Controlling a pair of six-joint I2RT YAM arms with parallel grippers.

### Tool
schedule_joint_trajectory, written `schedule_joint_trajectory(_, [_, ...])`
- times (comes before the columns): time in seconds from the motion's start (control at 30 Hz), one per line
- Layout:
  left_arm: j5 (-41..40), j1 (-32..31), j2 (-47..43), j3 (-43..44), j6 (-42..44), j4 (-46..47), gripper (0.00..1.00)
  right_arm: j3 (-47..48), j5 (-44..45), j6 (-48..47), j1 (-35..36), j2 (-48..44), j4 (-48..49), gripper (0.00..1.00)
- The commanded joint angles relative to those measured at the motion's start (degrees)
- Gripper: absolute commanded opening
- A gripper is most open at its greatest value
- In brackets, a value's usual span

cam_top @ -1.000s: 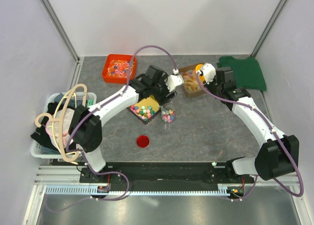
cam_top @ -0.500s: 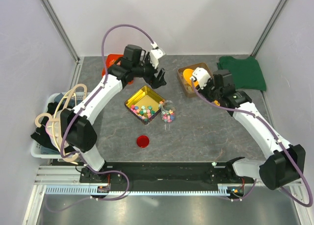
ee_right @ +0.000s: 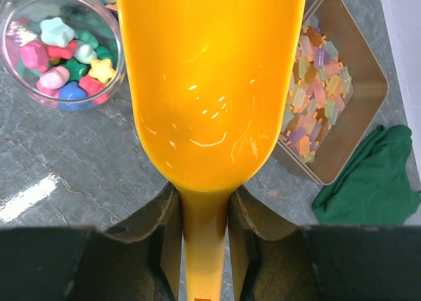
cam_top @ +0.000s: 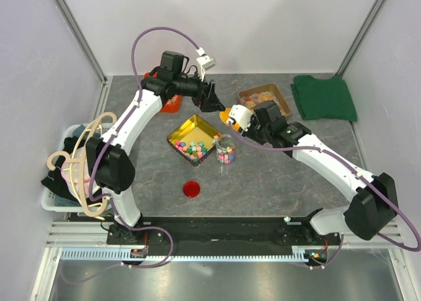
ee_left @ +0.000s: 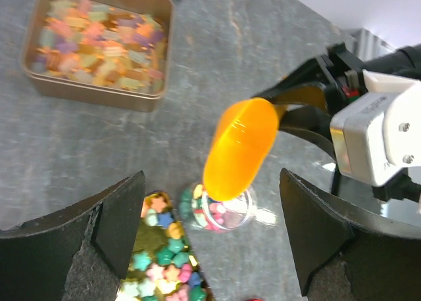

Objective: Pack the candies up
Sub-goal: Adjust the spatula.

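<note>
The candies (cam_top: 193, 147) lie mostly in the yellow tin (cam_top: 172, 135), the brown tray and the orange-red tray, some in the jar (cam_top: 233, 150) — a handover looks in hand, so the right gripper (ee_right: 205, 225), pinching the empty orange scoop (ee_right: 210, 84) by its handle, must hold it out to the left gripper — farther back, the left gripper (cam_top: 213, 104) hangs spread.

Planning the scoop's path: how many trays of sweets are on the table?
3: orange-red tray back left, partly behind the left arm; yellow tray centre; brown tray back right.
</note>
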Motion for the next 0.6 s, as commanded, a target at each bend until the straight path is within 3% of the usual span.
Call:
schedule_joint_trajectory(0.0, [5.04, -0.02, 1.11, 1.98, -2.56, -1.92, 0.88, 4.54, 2.27, 0.49, 0.39, -0.76, 2.21, 0.00])
schedule_joint_trajectory(0.37, [5.47, -0.02, 3.92, 3.21, -2.47, -2.62, 0.82, 5.95, 2.53, 0.40, 2.58, -0.59, 2.39, 0.00])
schedule_joint_trajectory(0.57, [7.06, -0.02, 5.41, 4.18, -3.35, -2.71, 0.62, 7.45, 4.29, 0.67, 3.73, 0.03, 2.65, 0.00])
